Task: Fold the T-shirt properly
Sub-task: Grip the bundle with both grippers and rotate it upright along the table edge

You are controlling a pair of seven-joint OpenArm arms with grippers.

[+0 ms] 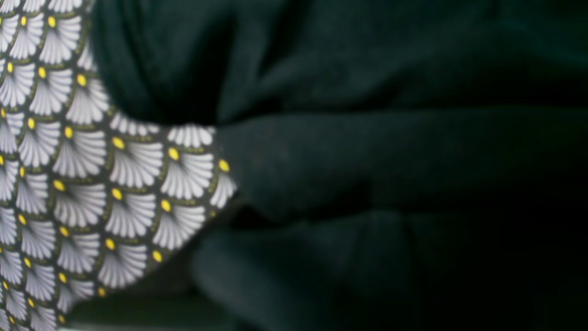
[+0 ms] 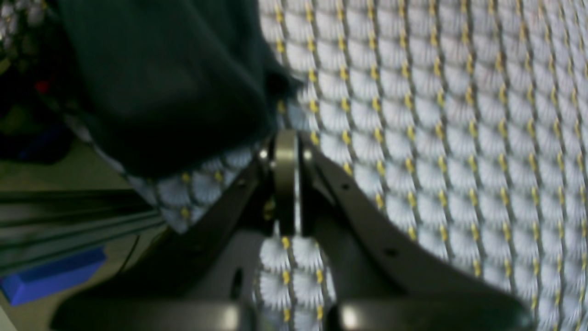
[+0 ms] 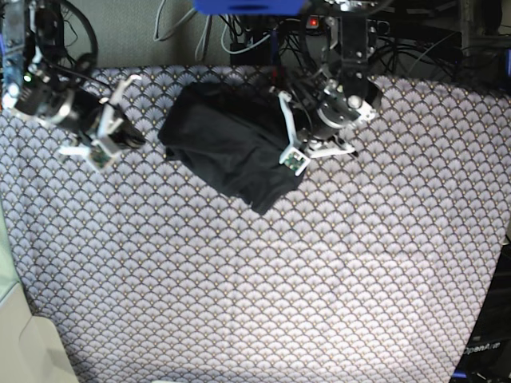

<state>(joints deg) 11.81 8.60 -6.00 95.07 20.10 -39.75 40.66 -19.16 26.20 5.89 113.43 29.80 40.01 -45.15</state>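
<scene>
The dark T-shirt (image 3: 227, 144) lies crumpled in a heap at the back middle of the patterned cloth. My left gripper (image 3: 286, 137) is at the heap's right edge, against the fabric. In the left wrist view thick folds of the T-shirt (image 1: 367, 151) fill the frame and hide the fingers. My right gripper (image 3: 134, 137) is left of the heap, a short way from its edge. In the right wrist view the right gripper (image 2: 285, 138) has its fingers pressed together with nothing between them, high over the cloth, and the T-shirt (image 2: 161, 82) lies just up and left of the tips.
The scallop-patterned white-and-brown cloth (image 3: 239, 279) covers the whole table. Cables and equipment (image 3: 255, 32) stand behind the back edge. The table's left edge (image 3: 12, 319) shows at the lower left. A blue block (image 2: 46, 276) lies off the table below the right gripper.
</scene>
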